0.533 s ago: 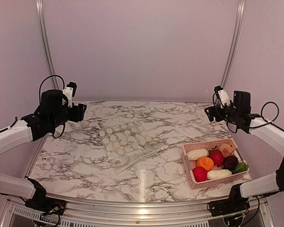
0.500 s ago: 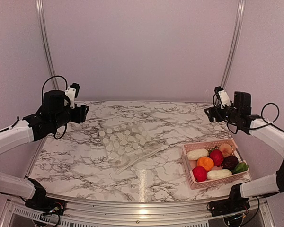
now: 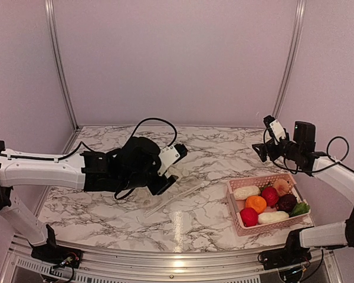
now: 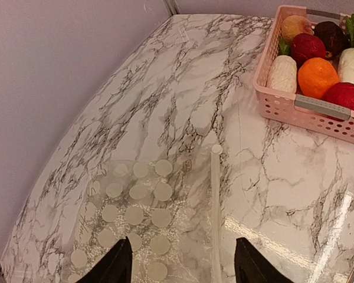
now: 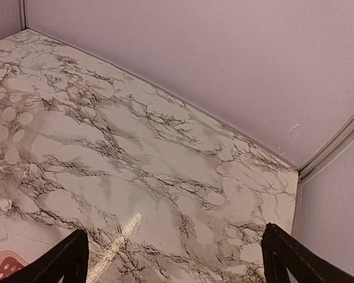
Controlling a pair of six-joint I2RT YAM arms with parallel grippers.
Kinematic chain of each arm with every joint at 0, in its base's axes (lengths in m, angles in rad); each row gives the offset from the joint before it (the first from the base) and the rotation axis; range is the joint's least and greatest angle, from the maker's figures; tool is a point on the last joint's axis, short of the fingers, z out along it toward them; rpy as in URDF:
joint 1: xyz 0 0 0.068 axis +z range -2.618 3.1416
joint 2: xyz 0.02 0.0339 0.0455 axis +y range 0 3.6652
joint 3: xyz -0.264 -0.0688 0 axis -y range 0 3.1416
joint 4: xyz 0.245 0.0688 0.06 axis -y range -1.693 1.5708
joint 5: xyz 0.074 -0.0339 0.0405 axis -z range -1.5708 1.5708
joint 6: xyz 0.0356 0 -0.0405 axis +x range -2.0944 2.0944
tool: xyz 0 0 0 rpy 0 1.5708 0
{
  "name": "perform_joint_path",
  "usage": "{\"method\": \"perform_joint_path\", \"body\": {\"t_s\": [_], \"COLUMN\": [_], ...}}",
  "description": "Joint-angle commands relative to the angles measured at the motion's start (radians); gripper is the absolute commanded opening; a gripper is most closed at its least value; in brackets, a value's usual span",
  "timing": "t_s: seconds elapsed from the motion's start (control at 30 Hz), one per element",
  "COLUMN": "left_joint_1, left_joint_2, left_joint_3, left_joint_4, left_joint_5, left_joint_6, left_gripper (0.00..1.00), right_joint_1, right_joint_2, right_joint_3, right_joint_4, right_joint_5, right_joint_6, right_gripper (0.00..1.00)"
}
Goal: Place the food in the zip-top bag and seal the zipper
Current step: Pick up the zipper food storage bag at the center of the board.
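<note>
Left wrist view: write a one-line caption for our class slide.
Open left tool hovers over the polka-dot zip-top bag on a marble table; toy food sits in the pink basket beyond.

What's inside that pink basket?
Toy food: two white pieces, two red, one orange, one peach, one dark purple, a green leaf. The basket floor beneath them is covered.

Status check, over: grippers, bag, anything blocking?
Both open: left gripper above the zip-top bag, right gripper empty. Bag flat, unfilled; food all in pink basket. Nothing in the way.
</note>
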Motion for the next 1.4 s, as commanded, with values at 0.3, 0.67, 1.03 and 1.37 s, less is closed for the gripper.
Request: {"method": "perform_joint_path", "body": {"t_s": [0.3,0.67,1.03,1.37], "left_joint_1": [-0.186,-0.131,-0.068,0.021], "left_joint_2": [0.409,0.600,0.679,0.605], "left_joint_3": [0.289,0.431,0.432,0.373], "left_joint_4": [-0.227,-0.346,-0.354,-0.366], "left_joint_5": [-0.316,-0.296,-0.346,-0.391], "left_joint_6": [-0.011,-0.069,-0.076,-0.084], "left_gripper": [0.53,0.51,0.41,0.05], "right_joint_1": [-0.016,-0.017,-0.017,-0.017], "right_joint_2": [-0.025,-0.007,0.014,0.011], "right_joint_3": [-0.020,-0.017,-0.012,0.105], "right_joint_4": [0.029,0.015,0.012,-0.299], "right_joint_5": [-0.094,-0.116,-0.115,-0.240], "right_joint_6": [-0.085,-0.108,-0.122,-0.366], "right_gripper": [0.98,0.99,0.99,0.91]}}
